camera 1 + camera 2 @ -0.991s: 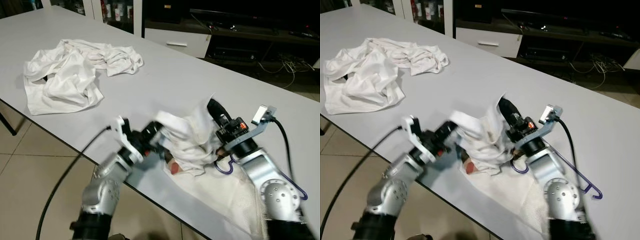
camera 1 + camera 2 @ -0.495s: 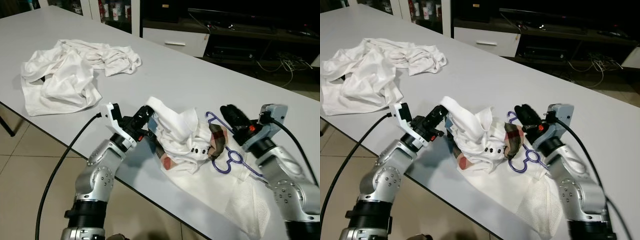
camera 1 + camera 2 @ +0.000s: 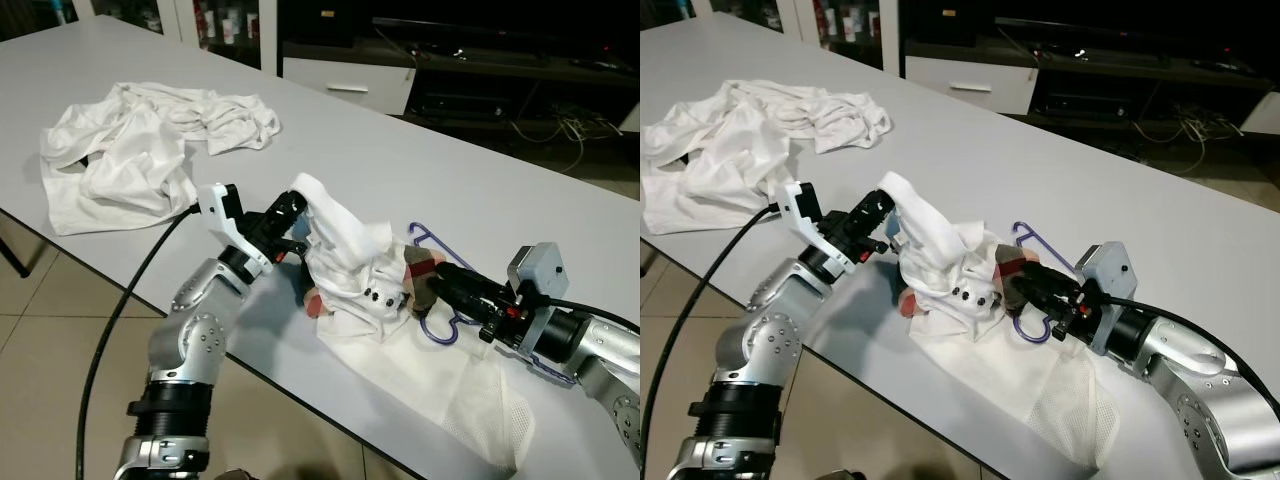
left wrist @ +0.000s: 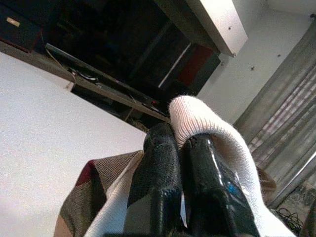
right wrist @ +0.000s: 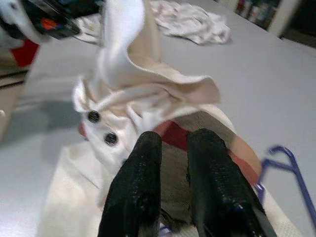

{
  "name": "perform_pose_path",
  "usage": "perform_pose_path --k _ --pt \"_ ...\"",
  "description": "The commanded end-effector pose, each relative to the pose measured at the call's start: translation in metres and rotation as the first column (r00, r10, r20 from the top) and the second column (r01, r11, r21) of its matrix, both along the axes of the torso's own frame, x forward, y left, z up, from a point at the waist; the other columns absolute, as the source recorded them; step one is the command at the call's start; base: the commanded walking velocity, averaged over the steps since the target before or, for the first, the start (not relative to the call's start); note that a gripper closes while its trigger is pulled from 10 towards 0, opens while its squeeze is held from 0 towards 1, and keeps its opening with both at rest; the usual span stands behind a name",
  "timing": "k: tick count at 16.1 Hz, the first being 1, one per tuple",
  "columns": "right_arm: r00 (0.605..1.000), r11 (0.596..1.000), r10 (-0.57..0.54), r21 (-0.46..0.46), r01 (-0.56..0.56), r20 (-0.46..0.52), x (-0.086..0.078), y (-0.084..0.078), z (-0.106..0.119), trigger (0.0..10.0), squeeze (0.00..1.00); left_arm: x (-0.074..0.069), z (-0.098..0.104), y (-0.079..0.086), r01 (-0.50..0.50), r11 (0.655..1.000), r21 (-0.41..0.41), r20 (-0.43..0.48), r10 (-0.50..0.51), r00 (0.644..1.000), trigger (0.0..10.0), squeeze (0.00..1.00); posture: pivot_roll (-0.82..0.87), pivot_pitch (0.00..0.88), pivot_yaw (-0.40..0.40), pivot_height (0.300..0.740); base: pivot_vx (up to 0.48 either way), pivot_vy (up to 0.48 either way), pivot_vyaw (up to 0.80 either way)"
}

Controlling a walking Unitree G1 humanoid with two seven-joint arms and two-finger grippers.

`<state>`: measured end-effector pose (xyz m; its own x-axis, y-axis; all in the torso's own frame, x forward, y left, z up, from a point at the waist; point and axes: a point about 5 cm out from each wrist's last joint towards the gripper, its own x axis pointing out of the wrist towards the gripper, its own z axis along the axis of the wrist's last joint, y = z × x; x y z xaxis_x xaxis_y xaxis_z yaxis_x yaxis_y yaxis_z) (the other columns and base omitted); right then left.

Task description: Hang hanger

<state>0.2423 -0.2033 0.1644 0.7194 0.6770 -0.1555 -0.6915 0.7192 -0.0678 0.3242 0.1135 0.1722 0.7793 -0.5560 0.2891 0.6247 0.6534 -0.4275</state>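
Left gripper (image 3: 292,212) pinches the crumpled white shirt with plaid lining (image 3: 350,275), lifting its collar near the table's front edge, likely to open it for the purple wire hanger (image 3: 445,320); right gripper (image 3: 450,285), fingers nearly together, reaches alongside it.

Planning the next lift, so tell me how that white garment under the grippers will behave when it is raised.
The white garment will likely sag: where the left gripper pinches it, it droops in soft folds. It looks light, held up by one pinch. It may drag the purple hanger, which lies loose and partly on it near the right gripper.
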Motion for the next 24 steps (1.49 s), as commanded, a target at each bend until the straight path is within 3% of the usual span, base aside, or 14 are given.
perform_pose_path --k 1,3,5,6,9,12,19,24 --pt "0.997 0.997 -0.074 -0.014 0.074 -0.013 -0.002 -0.007 -0.008 10.0 0.0 0.0 -0.003 0.001 -0.014 1.0 0.021 -0.012 0.015 1.0 0.0 0.0 -0.03 0.096 -0.036 0.74 0.0 0.0 0.0" --pt "0.979 0.979 -0.203 0.033 0.203 0.023 0.002 -0.011 -0.009 10.0 0.0 0.0 -0.004 0.005 -0.032 0.998 0.054 -0.016 0.033 0.999 0.0 0.0 -0.03 0.103 -0.031 0.74 0.0 0.0 0.0" --pt "0.94 0.931 -0.339 0.155 0.331 0.027 0.005 -0.013 -0.007 10.0 0.0 0.006 -0.014 0.013 -0.108 0.984 0.144 -0.062 0.117 0.991 0.0 0.0 -0.04 0.107 -0.025 0.74 0.0 0.0 0.0" --pt "0.914 0.896 -0.404 0.218 0.387 0.033 0.006 -0.015 -0.004 10.0 0.0 0.01 -0.022 0.016 -0.135 0.974 0.182 -0.13 0.159 0.979 10.0 0.0 -0.05 0.108 -0.021 0.74 0.0 0.0 0.0" --pt "0.905 0.878 -0.425 0.256 0.404 0.029 0.004 -0.014 -0.002 10.0 0.0 0.011 -0.021 0.013 -0.111 0.977 0.184 -0.119 0.134 0.984 10.0 0.0 -0.05 0.106 -0.025 0.74 0.0 0.0 0.0" --pt "0.895 0.863 -0.444 0.282 0.419 0.03 0.002 -0.016 0.002 10.0 0.0 0.016 -0.02 0.015 -0.155 0.955 0.254 -0.099 0.186 0.978 10.0 0.0 -0.06 0.106 -0.03 0.74 0.0 -0.129 0.0" --pt "0.88 0.842 -0.474 0.305 0.445 0.026 0.001 -0.024 0.007 10.0 0.0 0.016 -0.025 0.014 -0.171 0.95 0.262 -0.105 0.204 0.973 10.0 0.0 -0.07 0.113 -0.04 0.74 0.0 -0.466 0.0" --pt "0.878 0.839 -0.477 0.314 0.445 0.031 0.001 -0.025 0.013 10.0 0.0 0.016 -0.027 0.016 -0.181 0.953 0.244 -0.118 0.214 0.97 10.0 0.0 -0.07 0.118 -0.045 0.74 0.0 0.0 0.0"
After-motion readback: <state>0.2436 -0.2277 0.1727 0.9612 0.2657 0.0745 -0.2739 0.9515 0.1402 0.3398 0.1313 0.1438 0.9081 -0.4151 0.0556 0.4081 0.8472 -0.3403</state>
